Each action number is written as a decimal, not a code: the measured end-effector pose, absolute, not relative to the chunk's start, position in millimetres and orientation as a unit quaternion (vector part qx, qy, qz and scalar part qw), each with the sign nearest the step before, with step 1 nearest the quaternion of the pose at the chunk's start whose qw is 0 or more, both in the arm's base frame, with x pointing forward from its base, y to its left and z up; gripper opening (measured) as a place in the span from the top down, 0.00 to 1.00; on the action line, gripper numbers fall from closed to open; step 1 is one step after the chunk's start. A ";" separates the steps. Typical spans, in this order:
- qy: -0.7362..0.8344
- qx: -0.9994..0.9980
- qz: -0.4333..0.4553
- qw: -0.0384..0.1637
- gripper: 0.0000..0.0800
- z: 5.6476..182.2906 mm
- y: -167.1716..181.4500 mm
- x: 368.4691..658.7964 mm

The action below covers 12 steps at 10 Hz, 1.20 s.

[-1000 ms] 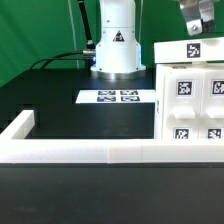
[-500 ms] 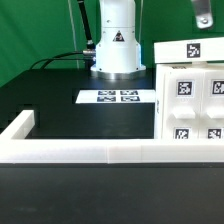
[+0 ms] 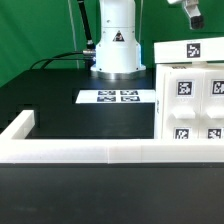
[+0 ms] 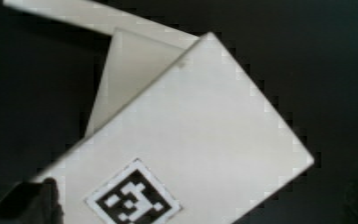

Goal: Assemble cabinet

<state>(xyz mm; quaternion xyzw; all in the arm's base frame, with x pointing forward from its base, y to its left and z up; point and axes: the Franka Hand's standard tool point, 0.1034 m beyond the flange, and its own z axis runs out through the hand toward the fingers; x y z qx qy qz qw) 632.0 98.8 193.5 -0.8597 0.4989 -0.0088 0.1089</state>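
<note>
1. Black desk (image 3: 50, 100) filled the scene, with a green curtain (image 3: 30, 30) behind it.
2. High above, the end effector (image 3: 191, 12) hung with its jaws wide apart, holding nothing.
3. Right under it stood the white cabinet (image 3: 190, 95), on the exterior view's right, so I think it was there to reach for a part.
4. A white rail (image 3: 80, 150) ran along the front, likely to keep parts square.
5. The marker board (image 3: 118, 97) lay flat by the robot base (image 3: 117, 45).
</note>
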 end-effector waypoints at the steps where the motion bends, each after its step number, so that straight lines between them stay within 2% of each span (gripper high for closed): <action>1: 0.470 -0.876 -0.013 0.108 0.00 193.1 98.5 633.6; 4: 0.386 -0.916 -0.023 0.106 0.00 192.5 98.0 633.3; 7: 0.164 -0.980 -0.073 0.086 0.00 193.4 99.2 633.2; 11: -0.067 -0.994 -0.063 0.065 0.00 186.6 96.6 623.2; 12: -0.132 -0.988 -0.063 0.051 0.00 186.0 97.5 622.2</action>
